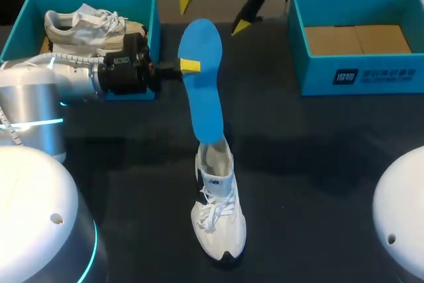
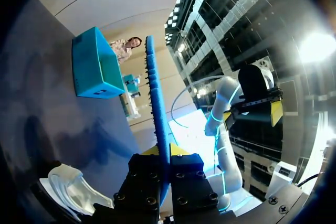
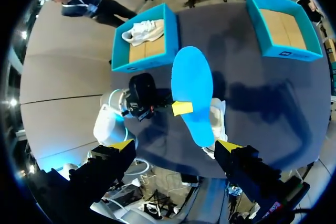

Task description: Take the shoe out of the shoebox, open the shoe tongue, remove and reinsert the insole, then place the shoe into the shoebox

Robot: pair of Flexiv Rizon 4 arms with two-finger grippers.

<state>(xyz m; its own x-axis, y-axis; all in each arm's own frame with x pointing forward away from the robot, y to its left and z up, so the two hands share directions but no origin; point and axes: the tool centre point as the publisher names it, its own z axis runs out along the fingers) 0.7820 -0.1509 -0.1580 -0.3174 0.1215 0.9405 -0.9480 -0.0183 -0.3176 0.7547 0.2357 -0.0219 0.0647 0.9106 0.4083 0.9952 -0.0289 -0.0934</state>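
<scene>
My left gripper [image 1: 189, 66] is shut on a blue insole [image 1: 204, 77], holding it by its edge above the table; the insole's lower end hangs just over the opening of a white shoe [image 1: 218, 211] standing on the dark table. In the left wrist view the insole [image 2: 156, 103] runs edge-on out from between the fingers of the left gripper [image 2: 165, 151], with the shoe [image 2: 73, 190] below. My right gripper [image 1: 212, 15] is open and high over the table's far middle. From the right gripper [image 3: 176, 146], the shoe [image 3: 218, 121] lies far below.
A teal shoebox [image 1: 154, 24] at the far left holds a second white shoe [image 1: 89, 26]. Another teal shoebox [image 1: 361, 74] at the far right has cardboard [image 1: 358, 39] on its floor. Both boxes [image 3: 170, 45] [image 3: 265, 24] also show in the right wrist view.
</scene>
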